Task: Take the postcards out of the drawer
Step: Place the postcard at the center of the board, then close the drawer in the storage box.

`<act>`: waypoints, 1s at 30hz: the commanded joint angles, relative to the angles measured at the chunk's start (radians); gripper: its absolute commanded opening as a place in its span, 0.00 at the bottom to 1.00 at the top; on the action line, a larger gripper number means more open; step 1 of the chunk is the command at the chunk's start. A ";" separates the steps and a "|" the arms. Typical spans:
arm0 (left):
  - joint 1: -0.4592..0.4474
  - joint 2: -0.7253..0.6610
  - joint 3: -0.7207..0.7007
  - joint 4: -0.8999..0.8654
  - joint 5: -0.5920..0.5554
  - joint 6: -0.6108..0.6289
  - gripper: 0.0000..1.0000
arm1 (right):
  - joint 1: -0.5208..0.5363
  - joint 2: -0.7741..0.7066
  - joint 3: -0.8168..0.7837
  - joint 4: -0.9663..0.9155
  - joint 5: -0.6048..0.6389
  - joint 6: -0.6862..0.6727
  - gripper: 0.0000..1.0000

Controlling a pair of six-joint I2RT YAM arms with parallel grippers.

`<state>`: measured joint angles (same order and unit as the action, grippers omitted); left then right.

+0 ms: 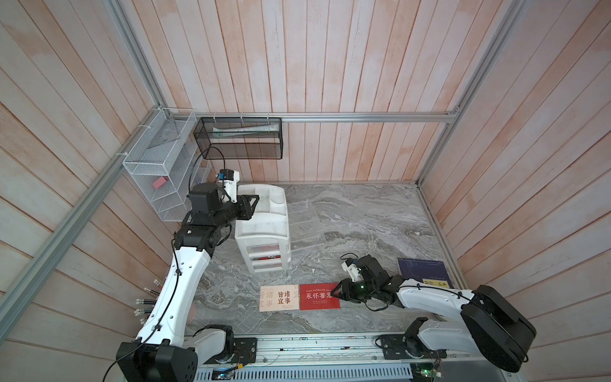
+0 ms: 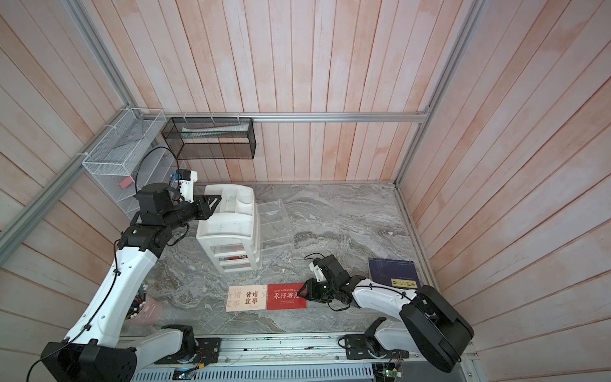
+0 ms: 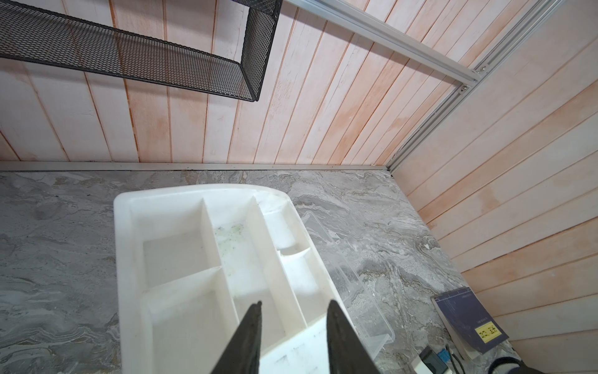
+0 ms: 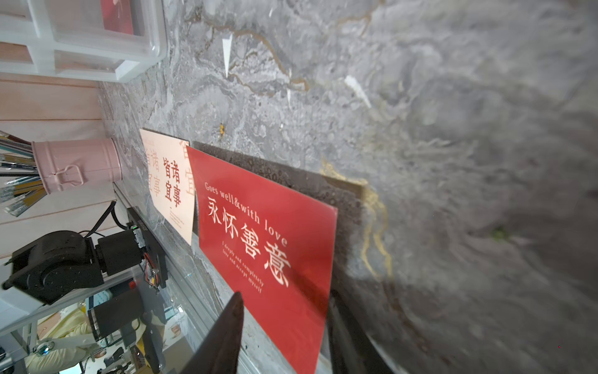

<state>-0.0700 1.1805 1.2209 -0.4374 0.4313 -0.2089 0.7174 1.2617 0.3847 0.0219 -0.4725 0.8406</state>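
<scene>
Grey marbled tabletop, pale plank walls all round, and plenty of containers to check.

Centre-left stands the white drawer unit. Its top tray is split into compartments showing bare white plastic, with a greenish smudge in the middle one. The left gripper hovers right over that tray, jaws parted, nothing between them.

Just beside the unit, on the right arm's side, sits a clear drawer, and the marble shows straight through it. Whether it is in its slot or fully out, I can't tell. Through the clear fronts of the stacked drawers in the unit a second red postcard shows; which tier holds it is unclear.

Out on the table, near the front edge, two cards lie side by side. The cream postcard carries black and faded orange characters, and the red postcard carries white ones. The right gripper is down at the red card's outer edge, and in the right wrist view its jaws stand wide apart on either side of that edge, not clamped on it.

On the left wall, a white wire basket holds a small pink block. On the back wall, a black mesh basket holds something pale and flat. By the left arm's base, a pink metal pot is stuffed with pencils. A navy booklet with a yellow label lies far right.
</scene>
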 commanded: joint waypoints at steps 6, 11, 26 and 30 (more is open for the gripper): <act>0.010 -0.010 0.005 -0.058 -0.115 0.023 0.36 | -0.056 -0.048 0.003 -0.072 0.075 -0.030 0.46; 0.010 -0.005 0.010 -0.101 -0.185 0.038 0.36 | -0.123 -0.038 0.066 -0.078 0.075 -0.084 0.46; 0.012 0.009 0.040 -0.201 -0.319 0.055 0.35 | -0.310 0.046 0.303 -0.044 0.017 -0.232 0.46; 0.012 0.027 0.049 -0.218 -0.337 0.053 0.34 | -0.332 0.094 0.360 -0.026 0.000 -0.250 0.46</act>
<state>-0.0650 1.1942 1.2373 -0.6239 0.1307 -0.1707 0.3958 1.3289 0.7021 -0.0246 -0.4458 0.6273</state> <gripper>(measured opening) 0.340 0.463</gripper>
